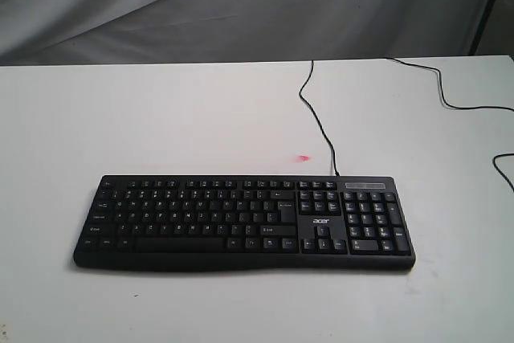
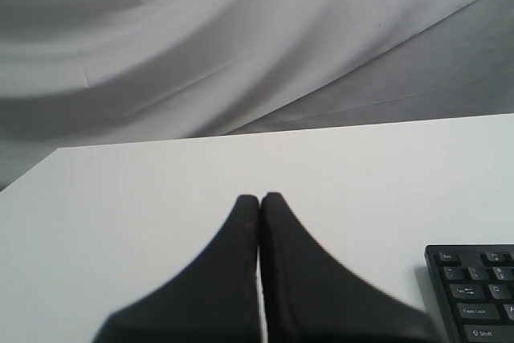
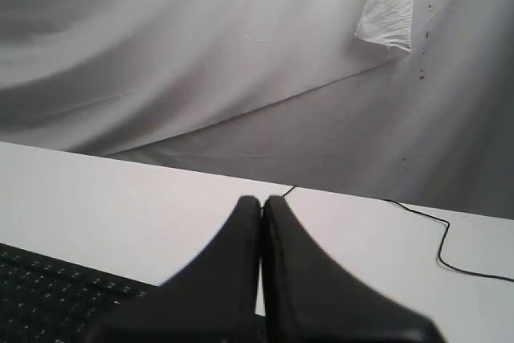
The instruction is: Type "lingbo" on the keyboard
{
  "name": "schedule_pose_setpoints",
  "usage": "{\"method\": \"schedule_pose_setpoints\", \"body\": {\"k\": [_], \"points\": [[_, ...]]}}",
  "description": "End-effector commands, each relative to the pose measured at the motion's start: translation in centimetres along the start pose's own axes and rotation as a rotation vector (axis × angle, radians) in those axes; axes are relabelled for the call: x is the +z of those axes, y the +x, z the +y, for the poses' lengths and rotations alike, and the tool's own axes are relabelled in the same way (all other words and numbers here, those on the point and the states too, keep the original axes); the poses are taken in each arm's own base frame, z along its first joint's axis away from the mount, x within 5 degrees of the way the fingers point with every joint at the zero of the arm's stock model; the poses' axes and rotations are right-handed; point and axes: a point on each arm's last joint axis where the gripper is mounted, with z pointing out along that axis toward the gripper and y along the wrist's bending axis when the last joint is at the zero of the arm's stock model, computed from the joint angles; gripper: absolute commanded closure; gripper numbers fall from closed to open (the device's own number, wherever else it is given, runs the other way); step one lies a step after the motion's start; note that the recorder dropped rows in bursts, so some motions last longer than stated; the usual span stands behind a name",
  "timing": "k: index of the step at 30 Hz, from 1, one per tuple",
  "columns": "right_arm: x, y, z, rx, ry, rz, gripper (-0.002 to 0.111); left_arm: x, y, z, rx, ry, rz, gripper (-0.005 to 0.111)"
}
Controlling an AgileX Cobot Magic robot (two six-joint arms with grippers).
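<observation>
The wide black keyboard [image 1: 245, 223] with white legends and an "acer" logo lies flat on the white table [image 1: 201, 118], near its front edge. Its thin black cable [image 1: 317, 118] runs from the back edge toward the far side. Neither arm shows in the exterior view. In the left wrist view my left gripper [image 2: 259, 198] is shut with nothing in it, hovering over bare table, and the keyboard's corner [image 2: 474, 295] sits off to one side. In the right wrist view my right gripper [image 3: 262, 201] is shut and empty, with part of the keyboard [image 3: 56, 295] in view at the lower left.
A second thin black cable [image 1: 450, 94] snakes over the table's far right part. A small red light spot [image 1: 303, 158] marks the table just behind the keyboard. Grey draped cloth [image 1: 241, 6] hangs behind the table, and a dark stand leg [image 1: 486, 6] rises at the far right.
</observation>
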Motion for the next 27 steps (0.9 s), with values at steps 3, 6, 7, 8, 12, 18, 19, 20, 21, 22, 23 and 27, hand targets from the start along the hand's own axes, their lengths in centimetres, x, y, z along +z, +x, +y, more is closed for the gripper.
{"method": "schedule_pose_setpoints", "body": {"k": [3,6,7,8,12,18,19,20,21,22,23,27], "points": [[-0.6,-0.1,-0.1,-0.035,0.010,-0.045,0.108,0.1,0.1,0.0,-0.003,0.004,0.001,0.106],[-1.0,0.1,-0.1,-0.035,0.018,-0.034,0.108,0.1,0.1,0.0,-0.003,0.004,0.001,0.106],[-1.1,0.2,-0.1,-0.035,0.020,-0.028,0.108,0.1,0.1,0.0,-0.003,0.004,0.001,0.106],[-1.1,0.2,-0.1,-0.035,0.022,-0.023,0.108,0.1,0.1,0.0,-0.003,0.004,0.001,0.106],[-1.2,0.9,-0.2,-0.034,0.029,0.043,0.108,0.1,0.1,0.0,-0.003,0.004,0.001,0.106],[-1.4,1.4,-0.3,-0.037,0.037,0.095,0.108,0.1,0.1,0.0,-0.003,0.004,0.001,0.106],[-1.4,1.4,-0.3,-0.037,0.037,0.095,0.108,0.1,0.1,0.0,-0.003,0.004,0.001,0.106],[-1.4,1.4,-0.3,-0.038,0.037,0.093,0.108,0.1,0.1,0.0,-0.003,0.004,0.001,0.106],[-1.4,1.4,-0.3,-0.038,0.037,0.093,0.108,0.1,0.1,0.0,-0.003,0.004,0.001,0.106],[-1.4,1.4,-0.3,-0.038,0.037,0.093,0.108,0.1,0.1,0.0,-0.003,0.004,0.001,0.106],[-1.4,1.4,-0.3,-0.038,0.037,0.093,0.108,0.1,0.1,0.0,-0.003,0.004,0.001,0.106],[-1.4,1.4,-0.3,-0.038,0.037,0.093,0.108,0.1,0.1,0.0,-0.003,0.004,0.001,0.106]]}}
